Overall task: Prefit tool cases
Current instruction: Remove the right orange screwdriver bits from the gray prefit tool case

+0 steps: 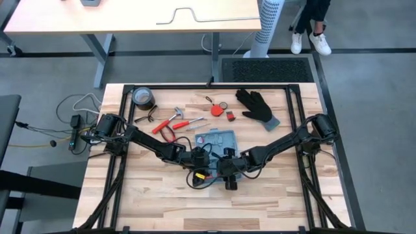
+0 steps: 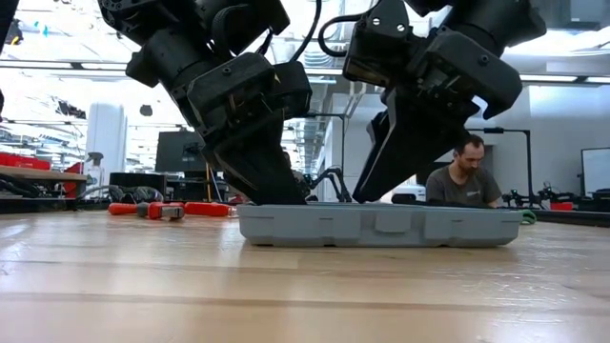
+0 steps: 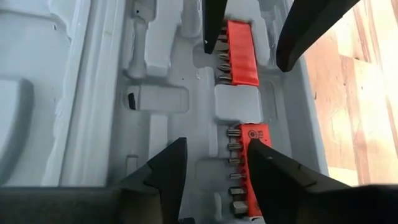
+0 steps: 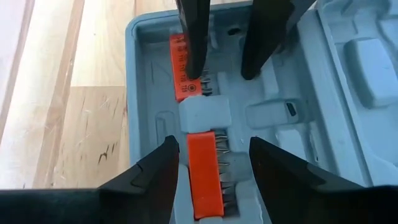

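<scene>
The blue-grey tool case (image 1: pixel 216 140) lies open and flat on the wooden table, its grey recesses up. Two red bit holders sit in one half, one (image 3: pixel 249 174) under my left gripper and one (image 4: pixel 204 171) under my right. My left gripper (image 3: pixel 214 177) points down into the case, open. My right gripper (image 4: pixel 214 168) is also open and points down beside it, with its fingers on either side of its bit holder. In the low view the case's near wall (image 2: pixel 376 224) hides all fingertips of my left gripper (image 2: pixel 276 195) and right gripper (image 2: pixel 372 191). My left gripper comes from above with open fingers. One fingertip (image 4: pixel 196 73) stands at the bit side of a red bit holder (image 4: pixel 180 68) lying in its recess. I cannot tell whether it touches the holder. My right gripper's fingers show no touch with anything.
On the far half of the table lie a red-handled hammer (image 1: pixel 170 120), a dark tape roll (image 1: pixel 143 97), a black glove (image 1: pixel 257 107) and small red items (image 1: pixel 218 107). A person (image 2: pixel 462 176) sits beyond the table. Bare wood lies toward the near edge.
</scene>
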Tool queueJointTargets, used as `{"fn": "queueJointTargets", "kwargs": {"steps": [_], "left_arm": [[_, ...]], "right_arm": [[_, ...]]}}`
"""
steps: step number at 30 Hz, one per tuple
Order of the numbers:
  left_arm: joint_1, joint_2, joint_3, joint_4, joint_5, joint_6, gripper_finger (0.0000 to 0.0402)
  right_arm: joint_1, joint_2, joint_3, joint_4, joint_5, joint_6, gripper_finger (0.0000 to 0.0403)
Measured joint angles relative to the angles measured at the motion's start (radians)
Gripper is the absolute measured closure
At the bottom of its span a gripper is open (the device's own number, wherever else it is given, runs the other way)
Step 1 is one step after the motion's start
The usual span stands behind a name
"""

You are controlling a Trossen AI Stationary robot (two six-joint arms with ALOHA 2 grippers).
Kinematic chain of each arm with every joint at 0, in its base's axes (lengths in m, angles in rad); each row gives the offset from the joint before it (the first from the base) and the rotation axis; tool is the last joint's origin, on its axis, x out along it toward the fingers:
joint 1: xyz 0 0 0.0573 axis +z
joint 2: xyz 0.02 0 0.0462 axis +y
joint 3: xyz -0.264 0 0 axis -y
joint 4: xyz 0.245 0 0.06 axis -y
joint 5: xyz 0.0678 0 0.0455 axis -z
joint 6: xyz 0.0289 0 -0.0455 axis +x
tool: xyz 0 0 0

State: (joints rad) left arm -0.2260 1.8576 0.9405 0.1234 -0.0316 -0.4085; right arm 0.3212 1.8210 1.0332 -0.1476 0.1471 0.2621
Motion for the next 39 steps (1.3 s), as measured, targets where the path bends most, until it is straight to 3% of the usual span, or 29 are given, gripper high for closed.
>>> {"fn": "queueJointTargets", "kwargs": {"steps": [28, 31, 39], "left_arm": [[0.003, -0.001, 0.0, -0.001, -0.009, 0.003, 0.0243], [0.003, -0.001, 0.0, -0.001, -0.009, 0.003, 0.0243], [0.004, -0.001, 0.001, 0.0, -0.013, 0.0, 0.0243]], "right_arm": [[0.019, 0.065, 0.002, 0.023, 0.002, 0.026, 0.0203], [0.019, 0.066, 0.002, 0.015, 0.011, 0.027, 0.0222], [0.018, 0.063, 0.003, -0.076, 0.065, 0.075, 0.0319]]}}
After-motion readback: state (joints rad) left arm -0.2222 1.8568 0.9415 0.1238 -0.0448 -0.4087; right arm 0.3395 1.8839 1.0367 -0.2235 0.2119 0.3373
